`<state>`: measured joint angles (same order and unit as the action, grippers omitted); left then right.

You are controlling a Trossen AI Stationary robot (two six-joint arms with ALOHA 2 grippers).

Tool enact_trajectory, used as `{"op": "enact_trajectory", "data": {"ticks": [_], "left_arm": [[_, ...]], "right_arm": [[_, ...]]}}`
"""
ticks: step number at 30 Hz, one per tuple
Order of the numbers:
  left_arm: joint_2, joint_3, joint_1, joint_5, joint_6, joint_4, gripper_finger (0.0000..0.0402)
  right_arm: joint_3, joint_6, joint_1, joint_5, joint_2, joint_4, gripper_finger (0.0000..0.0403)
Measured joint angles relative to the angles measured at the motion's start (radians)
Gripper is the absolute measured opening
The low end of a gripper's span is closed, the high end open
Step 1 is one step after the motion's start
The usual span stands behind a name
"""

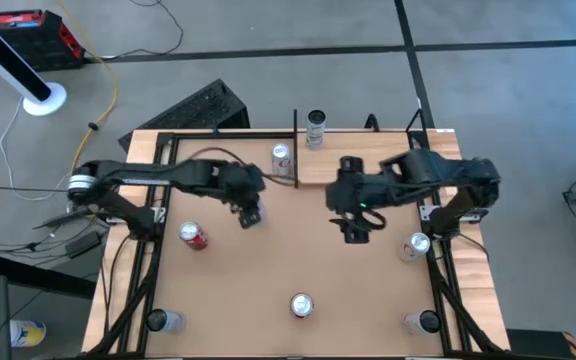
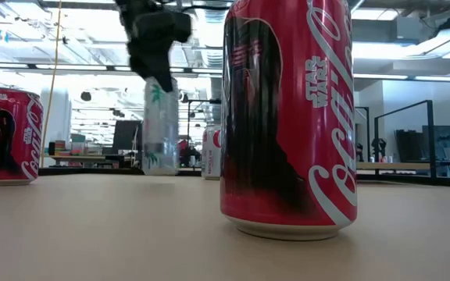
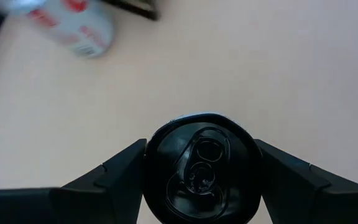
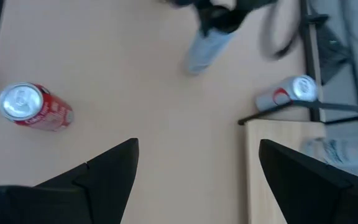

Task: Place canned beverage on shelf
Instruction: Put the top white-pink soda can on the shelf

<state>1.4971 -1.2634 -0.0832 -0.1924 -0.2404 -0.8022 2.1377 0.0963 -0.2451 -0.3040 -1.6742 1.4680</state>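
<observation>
Brown wooden counter [image 1: 298,260]; pale wood-plank shelf with black uprights [image 1: 388,160] at far right. Left end effector [image 1: 251,213] pinching slim pale can with dark lid [image 2: 159,125], apparently lifted just off the counter, centre-left. Lift straight, keep it upright, clear the white-and-red can [image 1: 282,158] by the shelf corner. Right end effector [image 1: 356,230] spread, moving centre-right.

- Shelf [image 1: 368,165] at the table's [image 1: 268,260] far edge, right of centre; one can [image 1: 315,129] on it.
- Another can [image 1: 281,157] stands on the table just left of the shelf.
- Left hand [image 1: 251,214] holds a can [image 2: 160,125] left of centre.
- Right hand [image 1: 356,230] right of centre, near the shelf.
- More cans: left side [image 1: 193,235], near edge middle [image 1: 301,305].
</observation>
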Motion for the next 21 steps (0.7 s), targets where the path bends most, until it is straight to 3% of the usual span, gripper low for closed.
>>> {"op": "enact_trajectory", "data": {"ticks": [6, 10, 21], "left_arm": [[0.171, -0.170, 0.046, -0.023, 0.055, 0.004, 0.0242], [0.238, -0.241, 0.053, -0.021, 0.059, -0.002, 0.0243], [0.274, -0.262, 0.050, 0.003, 0.021, 0.010, 0.0286]], "right_arm": [[-0.269, 0.102, -0.091, -0.139, 0.169, -0.108, 0.0356], [-0.458, 0.178, -0.135, -0.170, 0.273, -0.212, 0.0356], [-0.793, 0.254, -0.221, -0.194, 0.378, -0.477, 0.0356]]}}
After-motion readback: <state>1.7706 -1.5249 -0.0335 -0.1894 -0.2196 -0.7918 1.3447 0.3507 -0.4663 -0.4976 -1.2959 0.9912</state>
